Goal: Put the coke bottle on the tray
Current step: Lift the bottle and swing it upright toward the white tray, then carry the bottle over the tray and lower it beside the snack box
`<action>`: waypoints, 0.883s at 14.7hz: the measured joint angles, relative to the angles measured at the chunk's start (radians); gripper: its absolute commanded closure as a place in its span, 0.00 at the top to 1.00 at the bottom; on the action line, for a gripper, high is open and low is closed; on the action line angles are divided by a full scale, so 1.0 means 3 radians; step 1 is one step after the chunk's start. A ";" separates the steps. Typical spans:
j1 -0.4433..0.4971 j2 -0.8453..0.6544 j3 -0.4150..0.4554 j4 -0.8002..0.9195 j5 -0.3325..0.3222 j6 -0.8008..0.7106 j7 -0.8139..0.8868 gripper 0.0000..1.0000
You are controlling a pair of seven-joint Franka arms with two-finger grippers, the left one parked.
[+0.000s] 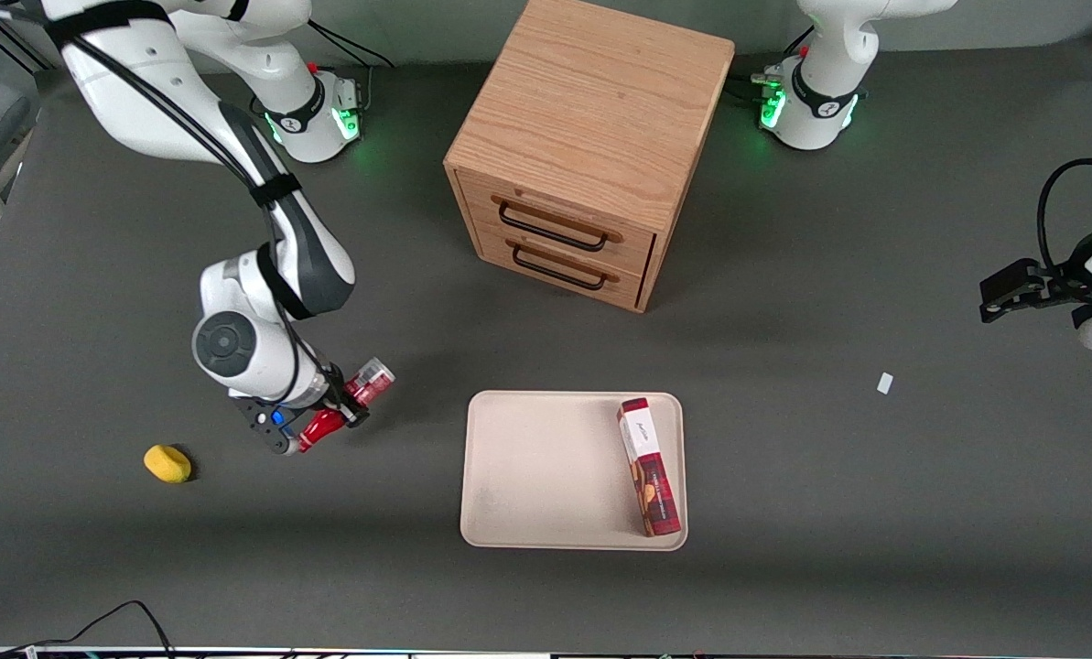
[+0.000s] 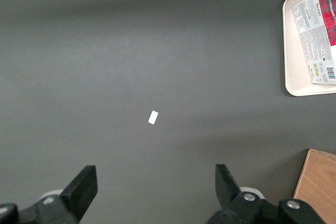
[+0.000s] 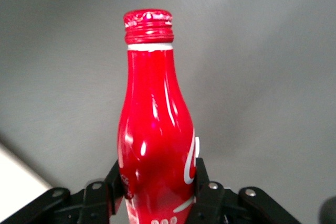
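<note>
Tool [image 1: 340, 414] clamped around coke bottle [image 1: 349, 405]

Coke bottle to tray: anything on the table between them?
Nothing. In the front view the gripper, shut on the coke bottle, sits toward the working arm's end; only bare dark table separates it from the tray.

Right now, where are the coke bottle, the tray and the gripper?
coke bottle [image 3: 155, 140]: right wrist view, red body.
tray [image 1: 546, 467]: front view, bare floor.
gripper [image 1: 342, 410]: front view, between fingertips, shut on the bottle, off the tray.
</note>
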 measured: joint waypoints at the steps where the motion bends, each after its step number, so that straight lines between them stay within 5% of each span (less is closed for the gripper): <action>1: 0.0001 -0.0053 0.0001 0.0160 0.0000 -0.0171 -0.0110 0.00; 7: 0.0142 -0.0072 0.0052 0.1165 0.0000 -0.0734 -0.0875 0.00; 13: 0.0581 0.0578 0.0067 0.1870 0.0000 -0.0314 -0.1620 0.01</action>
